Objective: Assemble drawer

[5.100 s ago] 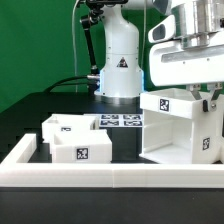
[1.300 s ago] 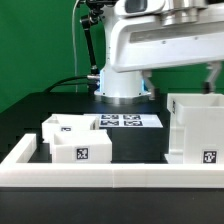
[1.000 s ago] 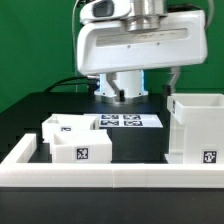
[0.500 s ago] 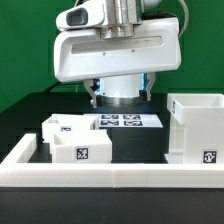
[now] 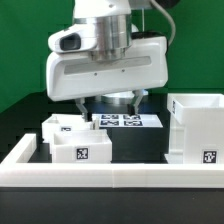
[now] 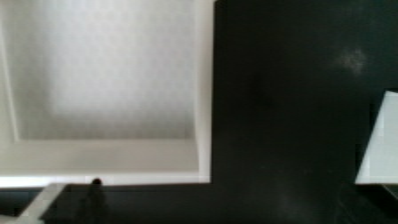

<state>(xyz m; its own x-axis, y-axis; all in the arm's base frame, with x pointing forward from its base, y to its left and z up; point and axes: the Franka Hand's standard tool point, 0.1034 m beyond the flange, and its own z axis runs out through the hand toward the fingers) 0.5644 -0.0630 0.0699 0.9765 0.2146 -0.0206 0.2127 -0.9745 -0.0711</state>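
Two small open white drawer boxes stand at the exterior view's left, one behind (image 5: 58,126) and one in front (image 5: 85,149), each with a marker tag. A larger open white drawer case (image 5: 196,128) stands at the right. My gripper (image 5: 110,102) hangs over the table just behind the small boxes, its fingers wide apart with nothing between them. In the wrist view an open white box (image 6: 107,90) lies below the camera, seen from above. One dark fingertip (image 6: 75,198) shows at its near wall. A white edge of another part (image 6: 381,140) shows at the side.
The marker board (image 5: 126,121) lies flat behind the parts, in front of the robot's white base (image 5: 120,92). A low white wall (image 5: 110,178) runs along the front and up the left side of the black table.
The gripper has let go of the drawer case at the right, swung left across the table and dropped lower, now over the small boxes. The parts have not moved in the last second.
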